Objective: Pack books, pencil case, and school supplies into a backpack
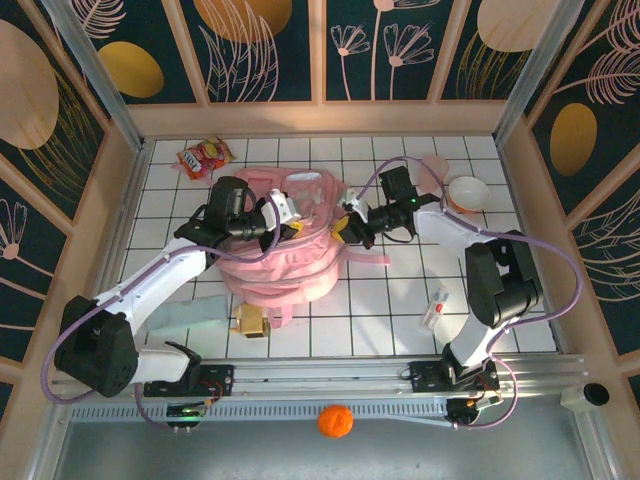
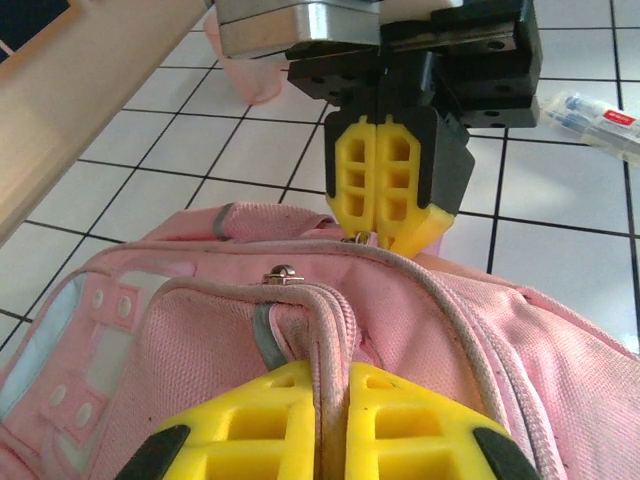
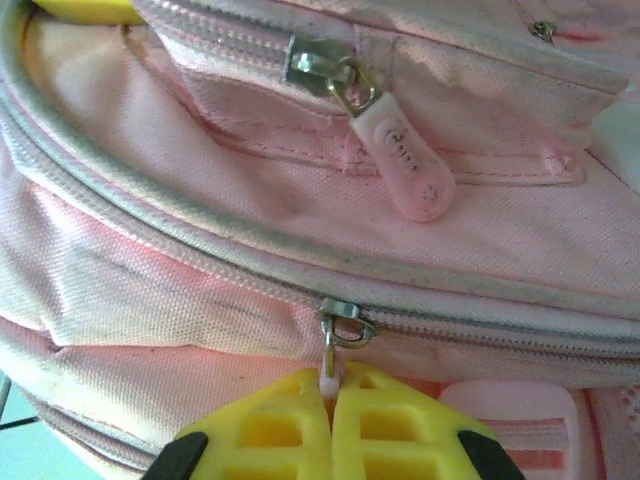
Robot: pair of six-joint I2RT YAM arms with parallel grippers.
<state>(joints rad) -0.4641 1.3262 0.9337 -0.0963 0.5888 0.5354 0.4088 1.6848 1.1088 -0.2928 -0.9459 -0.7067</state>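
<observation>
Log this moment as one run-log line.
stage: zipper grasp | left gripper: shut on backpack ridge | right gripper: shut on zipper pull | pencil case: on table, outside backpack

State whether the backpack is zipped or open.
Shut where visible: backpack zipper track lies closed beside the slider; right tool pinches its pull.

White-tiled worktop (image 1: 400, 290) with dark grout lines, bounded by pale wooden walls (image 1: 320, 118), as seen from above. A large pink backpack (image 1: 290, 265) is laid at the centre. A red-orange snack bag (image 1: 203, 157) is placed towards the far left corner. A pink cup (image 1: 436, 166) and a white bowl (image 1: 467, 192) are set just beside each other at the far right. A white oblong item (image 1: 436, 308) with red marks is laid on the near right tiles, apart from the backpack. A mint-green pouch (image 1: 195, 315) is laid at the near left, with a tan boxy object (image 1: 251, 322) just beside it, near the backpack's near edge.
</observation>
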